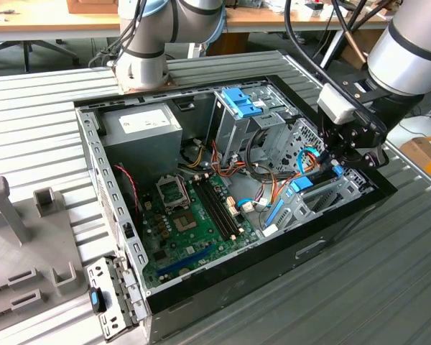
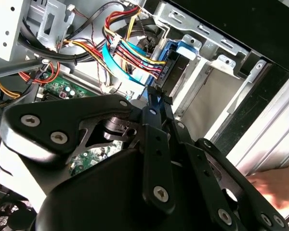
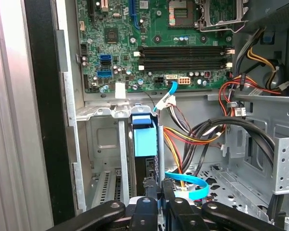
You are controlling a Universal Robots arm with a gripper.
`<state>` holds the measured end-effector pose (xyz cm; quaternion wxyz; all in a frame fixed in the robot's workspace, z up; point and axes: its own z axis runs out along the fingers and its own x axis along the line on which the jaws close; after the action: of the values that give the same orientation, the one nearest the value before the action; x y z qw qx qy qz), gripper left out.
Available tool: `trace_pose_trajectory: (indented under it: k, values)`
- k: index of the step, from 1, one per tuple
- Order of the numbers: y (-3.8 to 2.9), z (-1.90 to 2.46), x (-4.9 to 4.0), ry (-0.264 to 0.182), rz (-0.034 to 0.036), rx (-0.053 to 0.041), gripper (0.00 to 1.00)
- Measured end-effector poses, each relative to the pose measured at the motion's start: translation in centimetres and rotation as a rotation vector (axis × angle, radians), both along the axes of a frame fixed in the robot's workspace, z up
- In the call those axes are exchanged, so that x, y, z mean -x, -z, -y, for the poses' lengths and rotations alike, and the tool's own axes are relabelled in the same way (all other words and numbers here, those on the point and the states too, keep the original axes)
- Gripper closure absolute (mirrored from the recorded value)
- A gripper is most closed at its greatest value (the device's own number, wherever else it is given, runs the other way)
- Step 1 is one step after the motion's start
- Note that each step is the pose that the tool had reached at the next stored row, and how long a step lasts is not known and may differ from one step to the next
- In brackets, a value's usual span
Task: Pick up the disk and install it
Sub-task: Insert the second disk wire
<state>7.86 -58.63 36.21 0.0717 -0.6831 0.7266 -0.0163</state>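
The arm (image 1: 409, 50) reached steeply down, its black gripper (image 1: 335, 167) pointing downward at its end, fingers (image 3: 156, 204) drawn close together with only a narrow gap between them.

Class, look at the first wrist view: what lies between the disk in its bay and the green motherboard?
A grey metal bay rail crosses between the disk and the motherboard, seen in the first wrist view.

My bench is a ribbed grey metal table (image 1: 388, 287). On it: open PC case (image 1: 323, 248) with its hinged grey bracket (image 1: 111, 298) swung out, grey plastic fixtures (image 1: 21, 237).
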Motion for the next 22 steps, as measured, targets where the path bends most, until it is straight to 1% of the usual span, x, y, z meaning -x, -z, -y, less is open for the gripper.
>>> trace_pose_trajectory:
  k: [3, 5, 7, 9, 12, 15, 18, 20, 22]
  values:
    - [0.41, 0.21, 0.24, 0.000, 0.0000, -0.0014, 0.84]
    - [0.56, 0.22, 0.28, 0.000, 0.0000, -0.0012, 0.84]
    - [0.97, 0.23, 0.31, -0.002, 0.0000, -0.0033, 0.84]
    - [0.99, 0.23, 0.31, -0.005, -0.0001, -0.0043, 0.84]
    - [1.01, 0.23, 0.31, -0.014, 0.0000, -0.0102, 0.84]
    - [1.03, 0.22, 0.31, -0.016, -0.0001, -0.0104, 0.84]
    - [1.27, 0.23, 0.29, -0.016, -0.0001, -0.0094, 0.84]
    - [1.29, 0.22, 0.28, -0.016, -0.0001, -0.0091, 0.84]
    - [1.32, 0.20, 0.13, -0.016, -0.0001, -0.0094, 0.84]
